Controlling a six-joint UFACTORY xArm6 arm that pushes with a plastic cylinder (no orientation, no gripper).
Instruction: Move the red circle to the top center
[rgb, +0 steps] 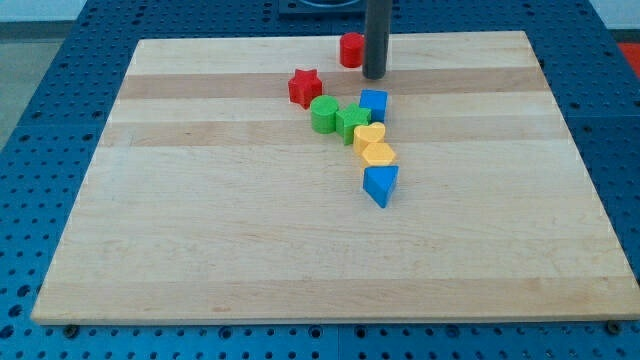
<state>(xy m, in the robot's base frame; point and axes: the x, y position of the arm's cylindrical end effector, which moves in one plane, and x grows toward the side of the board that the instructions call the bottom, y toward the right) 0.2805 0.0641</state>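
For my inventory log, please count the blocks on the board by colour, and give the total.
Red: 2, circle and star
Green: 2, and
Blue: 2, and
Yellow: 2, and
Total: 8

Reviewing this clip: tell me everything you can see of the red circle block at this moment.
The red circle is a small, solid red cylinder, glossy like painted wood, standing flat on the wooden board near the view's top edge, about centre. My tip stands right against its right side and hides that edge, so contact looks likely but cannot be confirmed. No other block touches it; the red star lies below-left, apart.
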